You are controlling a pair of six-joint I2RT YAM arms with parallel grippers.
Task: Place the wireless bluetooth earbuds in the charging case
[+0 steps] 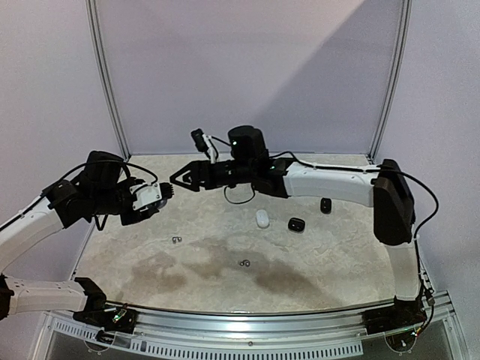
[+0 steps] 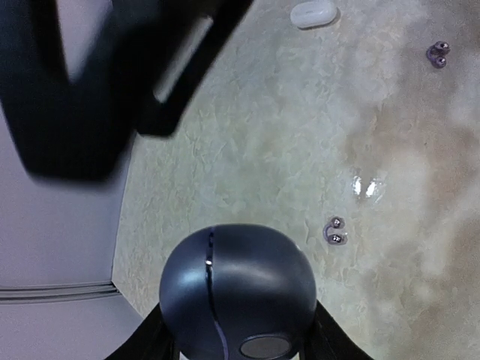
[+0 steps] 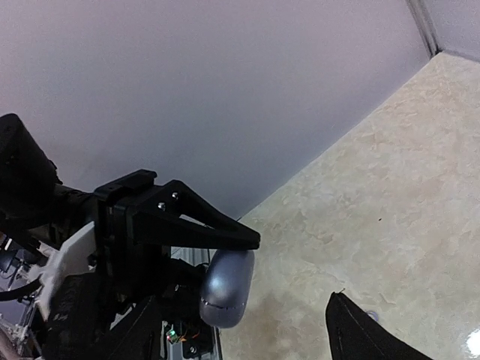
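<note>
My left gripper (image 1: 165,193) is shut on a dark grey pebble-like charging case (image 2: 238,289), closed, its seam showing. The case also shows in the right wrist view (image 3: 227,287), clamped by the left gripper's black fingers (image 3: 187,225). My right gripper (image 1: 178,178) is open and empty, raised just right of the left gripper and pointing at it; its fingers (image 3: 358,334) stand wide apart. Two silvery grey hooked earbuds lie on the table, one (image 2: 334,231) near the held case and one (image 2: 438,54) farther off; they also show from above (image 1: 177,240) (image 1: 244,263).
A white case (image 1: 262,218) and two black cases (image 1: 297,224) (image 1: 325,205) lie on the beige table right of centre. The white case shows in the left wrist view (image 2: 313,13). Grey walls close the back and sides; a metal rail (image 1: 247,330) runs along the front.
</note>
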